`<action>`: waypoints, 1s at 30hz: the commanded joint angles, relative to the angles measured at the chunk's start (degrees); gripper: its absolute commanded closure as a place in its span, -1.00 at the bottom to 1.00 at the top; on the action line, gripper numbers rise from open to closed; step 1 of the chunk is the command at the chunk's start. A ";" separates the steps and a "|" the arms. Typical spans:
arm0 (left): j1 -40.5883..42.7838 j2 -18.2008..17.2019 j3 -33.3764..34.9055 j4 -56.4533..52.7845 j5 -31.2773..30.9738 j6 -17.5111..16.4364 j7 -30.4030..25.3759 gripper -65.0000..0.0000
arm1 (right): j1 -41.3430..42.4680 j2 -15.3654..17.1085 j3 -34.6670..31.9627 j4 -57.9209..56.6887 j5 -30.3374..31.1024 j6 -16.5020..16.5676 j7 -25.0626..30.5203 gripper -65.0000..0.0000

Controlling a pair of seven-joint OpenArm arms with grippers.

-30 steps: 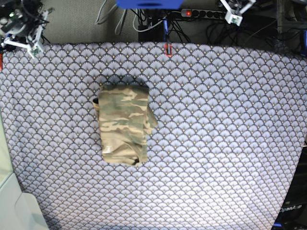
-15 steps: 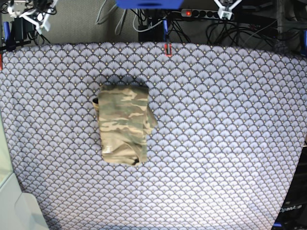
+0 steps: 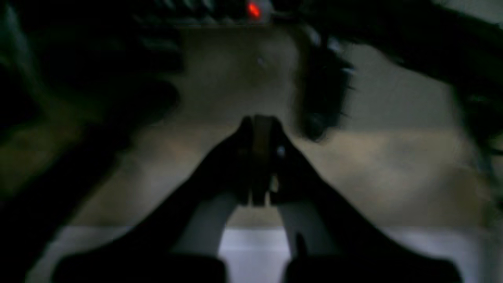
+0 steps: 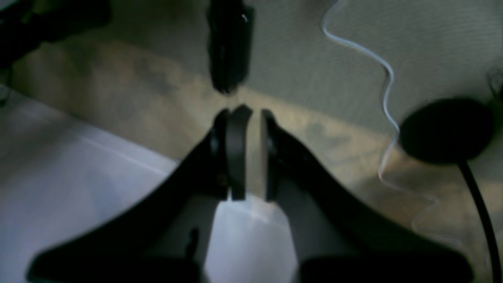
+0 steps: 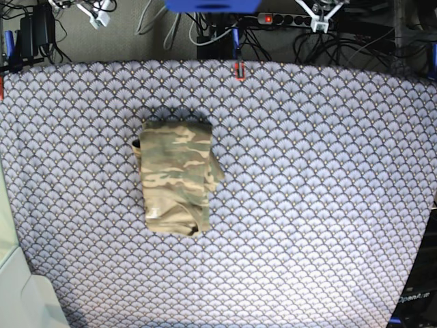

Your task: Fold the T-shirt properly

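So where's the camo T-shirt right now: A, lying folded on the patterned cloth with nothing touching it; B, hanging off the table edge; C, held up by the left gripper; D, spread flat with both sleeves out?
A: the T-shirt lies as a compact folded bundle on the patterned cloth, with no gripper near it.

Both wrist views are blurred; the T-shirt (image 5: 176,178) hides its inner folds.
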 commanded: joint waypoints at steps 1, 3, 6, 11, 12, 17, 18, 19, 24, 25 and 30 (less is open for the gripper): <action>0.01 0.91 0.10 -3.55 2.88 -0.31 -3.21 0.98 | 0.31 0.36 -1.05 -2.09 -0.05 -4.63 2.22 0.83; -2.81 2.49 -0.34 -11.38 8.25 -0.31 -9.89 0.98 | 1.80 -0.87 -2.81 -5.78 -0.05 -12.19 6.52 0.82; -7.91 4.78 -0.43 -21.66 8.60 -0.22 -13.50 0.98 | 3.21 -2.90 -3.69 -8.95 -0.05 -22.04 10.57 0.82; -12.21 6.80 -0.43 -23.95 2.44 -0.22 -8.31 0.98 | 3.56 -8.08 -3.43 -8.86 0.30 -34.00 11.54 0.82; -12.74 7.06 -0.43 -23.95 1.39 -0.22 -7.87 0.98 | 3.56 -9.31 -3.43 -8.86 0.30 -35.67 11.98 0.82; -13.80 7.33 -0.43 -24.39 -1.78 -0.13 -7.69 0.98 | 3.65 -12.65 -3.34 -8.86 0.30 -36.63 13.82 0.82; -13.80 7.41 -0.43 -24.48 -1.78 -0.13 -7.69 0.98 | 4.09 -12.92 -2.64 -8.86 0.30 -36.63 13.91 0.82; -13.80 8.03 -0.34 -24.48 -1.78 -0.13 -7.69 0.98 | 4.70 -13.01 -1.76 -8.95 0.30 -36.63 13.91 0.82; -13.80 8.82 -0.34 -24.48 -1.42 -0.13 -7.96 0.98 | 5.58 -12.83 -0.09 -8.95 0.30 -36.63 13.91 0.82; -13.80 8.82 -0.34 -24.39 -1.42 -0.13 -7.96 0.98 | 5.58 -12.83 0.44 -8.86 0.30 -36.63 13.91 0.82; -15.11 8.91 -0.43 -24.65 -1.95 -0.13 -8.05 0.98 | 5.14 -12.83 0.71 -8.86 0.30 -36.46 13.91 0.82</action>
